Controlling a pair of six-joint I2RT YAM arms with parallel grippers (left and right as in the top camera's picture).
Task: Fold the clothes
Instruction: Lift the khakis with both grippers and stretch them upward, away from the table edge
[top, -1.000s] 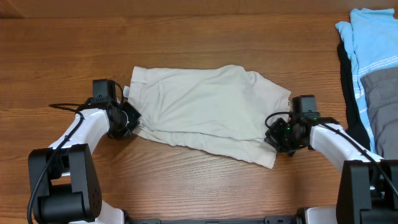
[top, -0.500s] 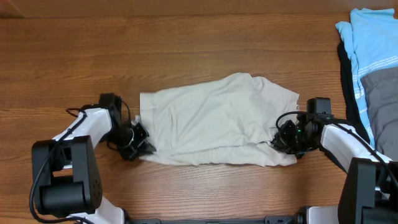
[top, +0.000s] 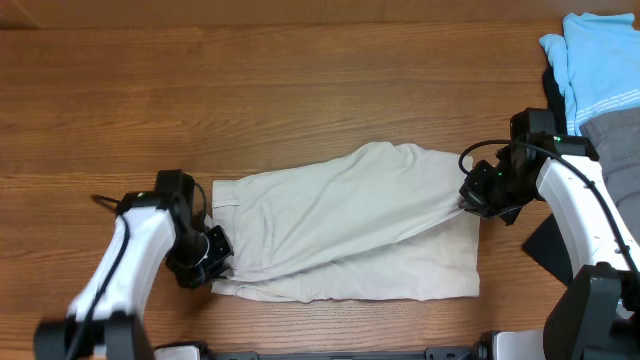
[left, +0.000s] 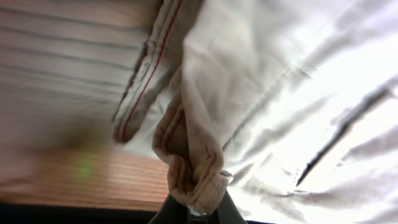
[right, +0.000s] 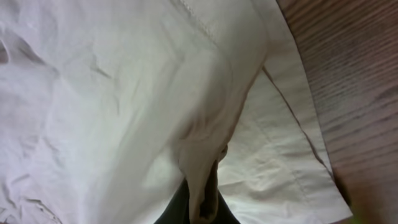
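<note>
Shorts (top: 340, 225) shifted nearer, seam stitching (left: 163, 46) perhaps red

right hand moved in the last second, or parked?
Yes. In the overhead view the right hand, shut on an edge of the shorts, has shifted up-frame and rightward, closer to the light blue garment, which stayed put.

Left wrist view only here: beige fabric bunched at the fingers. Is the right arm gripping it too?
Observer: Yes, the right gripper pinches a fold of the shorts at their right edge.
Operator: Where is the left gripper on them?
Observer: The left gripper holds the near-left corner.
Operator: Anything else around?
Observer: A light blue garment lies at the far right, apart from the shorts.
</note>
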